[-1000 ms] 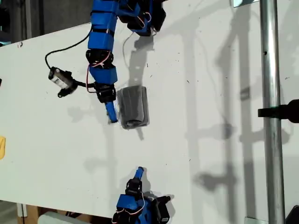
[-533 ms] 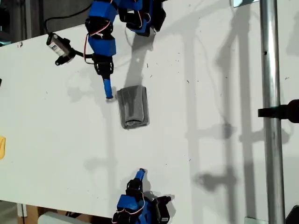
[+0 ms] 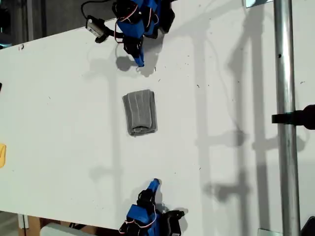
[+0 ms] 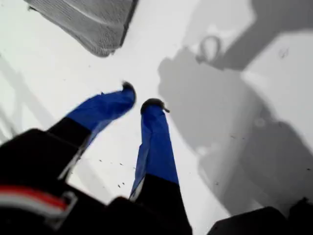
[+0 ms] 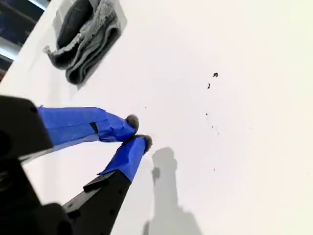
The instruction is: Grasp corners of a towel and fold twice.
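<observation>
both blue-taped grippers are empty: my first gripper (image 4: 137, 103) narrowly parted, my second gripper (image 5: 139, 132) nearly closed. the thin grey striped towel (image 3: 140, 112) lies folded mid-table (image 3: 59, 147), well apart from each. soft, light, limp; probably best pinched at a corner.

One folded grey striped fabric towel (image 3: 140, 112) on one white table (image 3: 221, 98); two blue arms; one metal pole (image 3: 287, 123); one yellow object (image 3: 2, 155).
</observation>
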